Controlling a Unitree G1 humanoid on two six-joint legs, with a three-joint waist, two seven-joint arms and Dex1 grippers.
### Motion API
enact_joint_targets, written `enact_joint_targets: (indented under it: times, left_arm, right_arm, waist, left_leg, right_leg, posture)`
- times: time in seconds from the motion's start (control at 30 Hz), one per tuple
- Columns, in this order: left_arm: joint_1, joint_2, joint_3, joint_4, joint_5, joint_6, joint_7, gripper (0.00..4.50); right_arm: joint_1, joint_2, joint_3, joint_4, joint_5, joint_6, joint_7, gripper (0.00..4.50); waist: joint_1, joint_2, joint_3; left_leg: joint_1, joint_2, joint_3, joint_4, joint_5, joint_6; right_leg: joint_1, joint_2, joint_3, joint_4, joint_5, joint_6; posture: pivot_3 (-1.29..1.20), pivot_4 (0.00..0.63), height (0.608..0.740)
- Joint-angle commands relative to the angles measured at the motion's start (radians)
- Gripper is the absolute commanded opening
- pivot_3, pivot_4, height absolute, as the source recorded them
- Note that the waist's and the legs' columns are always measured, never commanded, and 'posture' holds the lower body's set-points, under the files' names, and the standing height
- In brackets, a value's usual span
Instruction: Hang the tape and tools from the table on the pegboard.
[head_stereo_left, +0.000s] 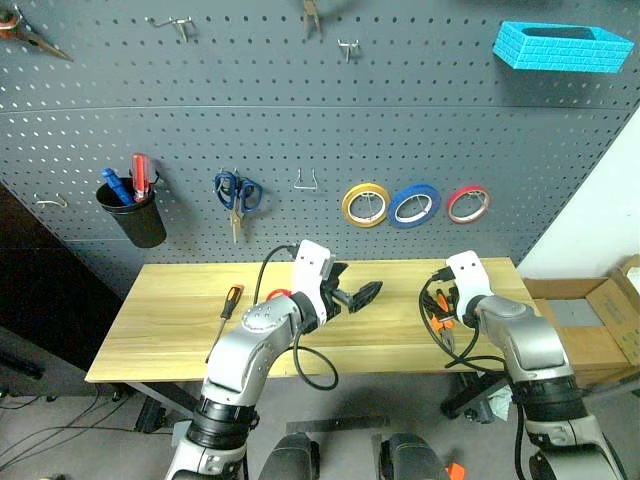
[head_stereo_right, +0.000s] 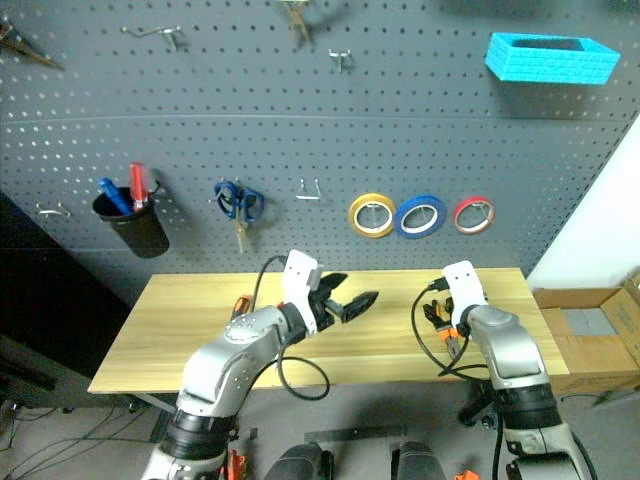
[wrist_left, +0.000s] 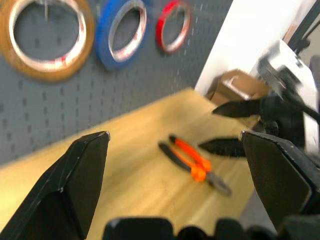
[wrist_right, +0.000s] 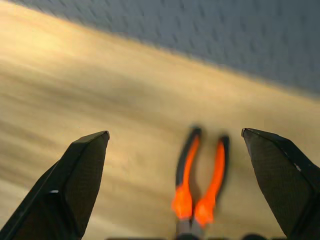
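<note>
Blue tape already on pegboard, hung between yellow roll and red roll.

Pliers flat on table, near right end, handles pointing toward far edge, head toward near edge. Right gripper directly over them, fingers spread wide, straddling both handles, nothing grasped.

Screwdriver on left part of table, well apart from pliers, untouched. Glimpse of red beside left forearm at, likely red scissors; mostly hidden, cannot confirm.

Left gripper over table middle, fingers wide apart, empty, pointing right toward pliers.

Handling, judged:
- Pliers: steel head, stiff, probably the heaviest item here. Weight sits toward head, so a grip far out on handles likely tips head down.
- Handle sleeves look rubbery, good friction; bare metal at head more slippery.
- Best hold probably across both handles close to pivot, squeezing them together. Keeps the pair shut and balanced.
- Lying flat, low profile: fingertips need to reach table surface on both sides, risk of pads skidding over the handles or pushing pliers along the wood.
- For hanging, handle loop must stay free for a hook, so grip nearer pivot leaves far ends clear.
- Screwdriver: light, thin, round shaft, prone to rolling; take at handle.
</note>
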Motion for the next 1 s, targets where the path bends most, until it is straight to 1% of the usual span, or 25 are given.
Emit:
enact_joint_targets:
  times: [0.03, 0.2, 0.27, 0.37, 0.4, 0.5, 0.53, 0.67, 0.83, 1.0]
  left_arm:
    - [0.009, 0.018, -0.021, -0.070, -0.003, 0.010, 0.002, 4.50]
    - [0.057, 0.048, -0.035, -0.097, -0.028, 0.036, -0.028, 4.50]
    - [0.073, 0.054, -0.047, -0.108, -0.029, 0.043, -0.032, 4.50]
    - [0.106, 0.056, -0.048, -0.120, -0.028, 0.045, -0.018, 4.50]
    - [0.114, 0.054, -0.048, -0.129, -0.028, 0.049, -0.011, 4.50]
    - [0.133, 0.052, -0.049, -0.155, -0.032, 0.063, 0.003, 4.50]
    - [0.139, 0.053, -0.049, -0.165, -0.033, 0.067, 0.006, 4.50]
    - [0.157, 0.065, -0.038, -0.188, -0.035, 0.078, 0.014, 4.50]
    - [0.152, 0.070, -0.022, -0.190, -0.036, 0.084, 0.022, 4.50]
    - [0.158, 0.069, -0.020, -0.203, -0.038, 0.088, 0.033, 4.50]
  right_arm:
    - [-0.106, -0.008, -0.073, 0.125, 0.013, 0.095, -0.042, 4.44]
    - [-0.246, 0.001, -0.117, 0.330, 0.019, 0.133, -0.082, 4.44]
    - [-0.277, 0.003, -0.132, 0.379, 0.024, 0.138, -0.094, 4.44]
    - [-0.350, 0.037, -0.200, 0.506, 0.053, 0.136, -0.143, 4.44]
    - [-0.370, 0.044, -0.213, 0.538, 0.060, 0.131, -0.153, 4.44]
    - [-0.419, 0.062, -0.242, 0.618, 0.074, 0.123, -0.179, 4.44]
    - [-0.431, 0.066, -0.245, 0.639, 0.076, 0.117, -0.186, 4.44]
    - [-0.451, 0.069, -0.187, 0.695, 0.066, 0.066, -0.167, 4.44]
    - [-0.432, 0.042, -0.115, 0.752, 0.040, -0.003, -0.123, 4.44]
    - [-0.378, -0.007, 0.000, 0.745, -0.002, -0.052, -0.031, 4.44]
  waist:
    - [0.000, -0.001, 0.024]
    - [-0.007, 0.000, 0.064]
    - [-0.006, -0.002, 0.074]
    - [-0.006, -0.003, 0.089]
    - [-0.006, -0.003, 0.091]
    - [-0.005, -0.004, 0.095]
    - [-0.005, -0.004, 0.098]
    - [-0.003, -0.003, 0.111]
    - [-0.001, -0.003, 0.116]
    - [0.002, -0.003, 0.116]
  left_leg:
    - [-0.001, 0.001, 0.000, -0.001, 0.000, 0.000]
    - [-0.002, 0.004, 0.002, -0.001, 0.001, 0.000]
    - [-0.005, 0.004, 0.003, -0.005, 0.000, 0.000]
    - [-0.005, 0.004, 0.003, -0.016, 0.000, -0.001]
    - [-0.006, 0.004, 0.003, -0.016, 0.000, -0.001]
    - [-0.023, 0.003, 0.003, -0.016, -0.001, -0.001]
    - [-0.024, 0.003, 0.003, -0.017, -0.001, -0.001]
    - [-0.025, 0.003, 0.003, -0.016, -0.001, 0.000]
    - [-0.025, 0.003, 0.002, -0.016, -0.001, 0.000]
    - [-0.025, 0.003, 0.002, -0.016, -0.001, -0.001]
  right_leg:
    - [-0.001, 0.000, -0.001, 0.000, 0.000, -0.001]
    - [-0.003, 0.001, -0.002, 0.000, 0.001, -0.004]
    - [-0.005, 0.001, -0.002, -0.002, 0.004, -0.005]
    - [-0.005, 0.001, -0.002, -0.012, 0.005, -0.003]
    - [-0.007, 0.001, -0.002, -0.011, 0.005, -0.003]
    - [-0.022, 0.000, -0.002, -0.012, 0.005, -0.003]
    - [-0.023, 0.000, -0.002, -0.013, 0.005, -0.003]
    - [-0.023, 0.000, -0.003, -0.015, 0.005, -0.003]
    - [-0.023, 0.000, -0.004, -0.014, 0.005, -0.003]
    - [-0.023, 0.000, -0.004, -0.014, 0.005, -0.003]
  posture:
    - [0.01, 0.210, 0.740]
    - [0.01, 0.266, 0.740]
    - [0.01, 0.283, 0.740]
    - [0.02, 0.297, 0.740]
    - [0.02, 0.304, 0.740]
    - [0.03, 0.311, 0.740]
    - [0.04, 0.313, 0.740]
    - [0.06, 0.313, 0.740]
    - [0.06, 0.311, 0.740]
    - [0.09, 0.305, 0.740]
